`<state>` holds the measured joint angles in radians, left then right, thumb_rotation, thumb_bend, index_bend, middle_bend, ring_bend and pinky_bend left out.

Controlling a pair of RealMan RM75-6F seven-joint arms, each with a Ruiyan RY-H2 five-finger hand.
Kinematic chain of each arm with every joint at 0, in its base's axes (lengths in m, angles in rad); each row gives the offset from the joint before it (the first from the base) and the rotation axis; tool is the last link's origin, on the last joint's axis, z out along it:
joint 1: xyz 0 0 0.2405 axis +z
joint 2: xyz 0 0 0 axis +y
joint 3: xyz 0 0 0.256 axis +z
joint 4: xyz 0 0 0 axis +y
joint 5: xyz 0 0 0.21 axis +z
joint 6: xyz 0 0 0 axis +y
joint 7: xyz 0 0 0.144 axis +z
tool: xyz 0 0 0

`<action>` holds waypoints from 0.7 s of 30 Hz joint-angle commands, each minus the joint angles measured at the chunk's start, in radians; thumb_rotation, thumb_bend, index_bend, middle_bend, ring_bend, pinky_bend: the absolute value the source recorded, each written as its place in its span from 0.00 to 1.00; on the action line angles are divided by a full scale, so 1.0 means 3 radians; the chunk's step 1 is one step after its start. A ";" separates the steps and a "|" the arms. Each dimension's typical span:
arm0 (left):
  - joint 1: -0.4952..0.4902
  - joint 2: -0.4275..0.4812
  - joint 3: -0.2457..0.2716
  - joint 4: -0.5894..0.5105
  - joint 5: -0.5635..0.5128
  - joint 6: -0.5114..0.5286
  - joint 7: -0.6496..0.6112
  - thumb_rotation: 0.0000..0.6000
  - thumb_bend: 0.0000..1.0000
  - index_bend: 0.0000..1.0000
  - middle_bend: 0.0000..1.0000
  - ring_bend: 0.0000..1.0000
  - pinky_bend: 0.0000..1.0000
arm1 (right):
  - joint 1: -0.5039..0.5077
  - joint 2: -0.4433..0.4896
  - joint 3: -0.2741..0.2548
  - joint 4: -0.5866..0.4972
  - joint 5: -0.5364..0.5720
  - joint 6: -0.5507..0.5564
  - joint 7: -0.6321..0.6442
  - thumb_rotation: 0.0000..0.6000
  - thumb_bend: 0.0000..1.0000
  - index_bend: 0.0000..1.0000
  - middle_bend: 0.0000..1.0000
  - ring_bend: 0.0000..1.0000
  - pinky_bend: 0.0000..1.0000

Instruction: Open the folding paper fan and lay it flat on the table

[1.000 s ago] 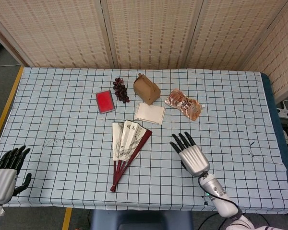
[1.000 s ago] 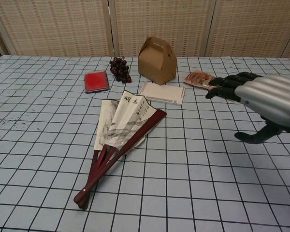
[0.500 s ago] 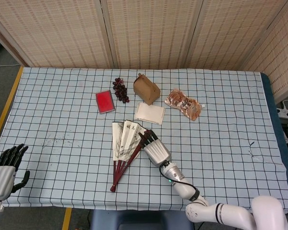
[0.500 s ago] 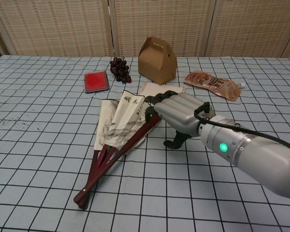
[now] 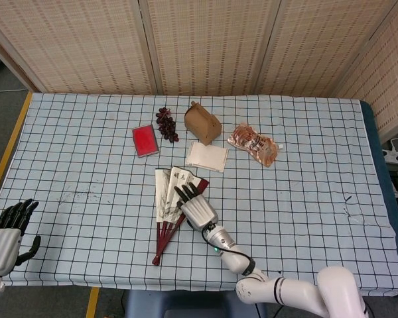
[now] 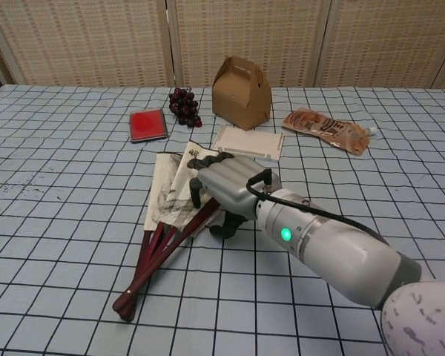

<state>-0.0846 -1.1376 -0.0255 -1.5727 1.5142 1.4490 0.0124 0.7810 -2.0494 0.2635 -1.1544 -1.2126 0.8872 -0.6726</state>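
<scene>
My right hand [image 6: 226, 185] over the half-open fan [image 6: 170, 208], fingers [image 5: 186, 192] spread on its paper, my left hand [image 5: 6, 232] spread, well apart

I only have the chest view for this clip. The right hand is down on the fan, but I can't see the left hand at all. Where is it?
Observer: The left hand shows only in the head view, off the near left corner of the table, far from the fan.
Operator: Is it holding anything?
Observer: No, it holds nothing and its fingers are apart.
Operator: Does the right hand hide the whole top of the fan's red outer stick?
Observer: No. From above, the tip of the red outer stick pokes out just past the right hand.
</scene>
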 commanded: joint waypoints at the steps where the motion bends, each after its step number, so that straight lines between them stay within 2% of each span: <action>1: 0.0005 0.0004 0.0005 0.0000 0.0000 0.0009 -0.0003 1.00 0.48 0.00 0.00 0.00 0.07 | 0.0011 -0.0042 -0.0032 0.0034 -0.0001 0.0068 0.0007 1.00 0.34 0.49 0.01 0.00 0.00; 6: 0.0009 0.0012 0.0017 -0.0018 0.0003 0.0017 0.0018 1.00 0.48 0.00 0.00 0.00 0.07 | -0.0028 -0.0034 -0.0071 0.0012 -0.0016 0.0184 0.0084 1.00 0.47 0.63 0.08 0.00 0.00; 10: 0.0012 0.0051 0.0054 -0.0122 0.0024 0.0001 0.0089 1.00 0.48 0.00 0.00 0.00 0.07 | -0.0055 0.0073 -0.0038 -0.0197 0.0009 0.0183 0.0281 1.00 0.53 0.68 0.11 0.00 0.00; 18: 0.0015 0.0105 0.0150 -0.0254 0.0177 0.0003 -0.0048 1.00 0.48 0.01 0.00 0.00 0.10 | -0.0178 0.0465 0.0229 -0.1176 0.0393 0.0213 0.0611 1.00 0.54 0.69 0.12 0.00 0.02; 21: -0.0025 0.0071 0.0180 -0.0247 0.0284 -0.0021 -0.0211 1.00 0.48 0.10 0.00 0.00 0.10 | -0.0201 0.0626 0.0318 -0.1509 0.0586 0.0198 0.0687 1.00 0.54 0.70 0.12 0.00 0.02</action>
<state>-0.0844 -1.1115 0.0209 -1.6467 1.5858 1.4492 -0.0236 0.7375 -1.9230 0.3188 -1.5042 -1.1058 0.9475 -0.5086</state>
